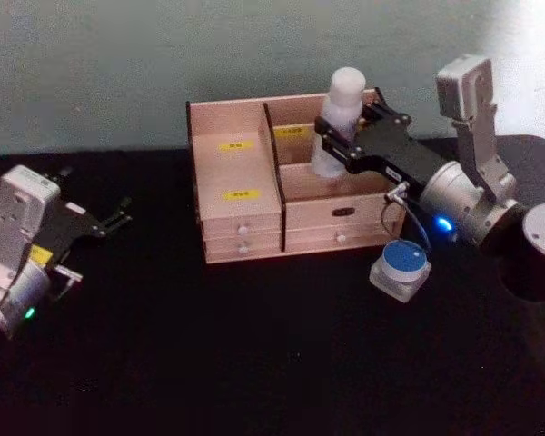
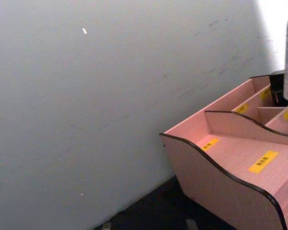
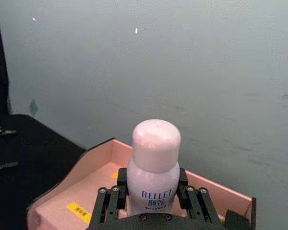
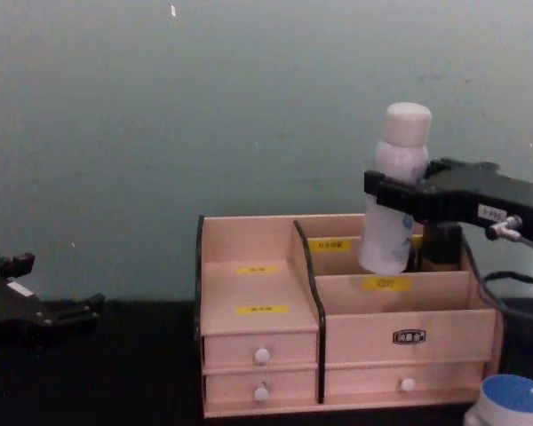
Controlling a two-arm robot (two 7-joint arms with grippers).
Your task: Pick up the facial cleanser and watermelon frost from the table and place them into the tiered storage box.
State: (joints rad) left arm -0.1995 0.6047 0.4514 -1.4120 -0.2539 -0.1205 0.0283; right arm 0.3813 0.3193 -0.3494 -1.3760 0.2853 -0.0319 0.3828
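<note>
The facial cleanser (image 1: 343, 109), a white bottle with a rounded cap, stands upright over the back right compartment of the tiered storage box (image 1: 245, 213). My right gripper (image 1: 336, 136) is shut on the bottle's body. In the chest view the facial cleanser (image 4: 395, 191) has its base dipped just below the box's back rim. I cannot tell if it rests on the floor there. The watermelon frost (image 1: 401, 268), a small white jar with a blue lid, sits on the black table right of the box's drawers. My left gripper (image 1: 109, 221) is parked open at the far left.
The tiered storage box (image 4: 258, 333) stands against a pale grey-green wall, its white-knobbed drawers facing me. Its left compartments (image 2: 230, 163) hold nothing. Black tabletop (image 1: 254, 354) stretches in front. My right arm's cable hangs just above the jar.
</note>
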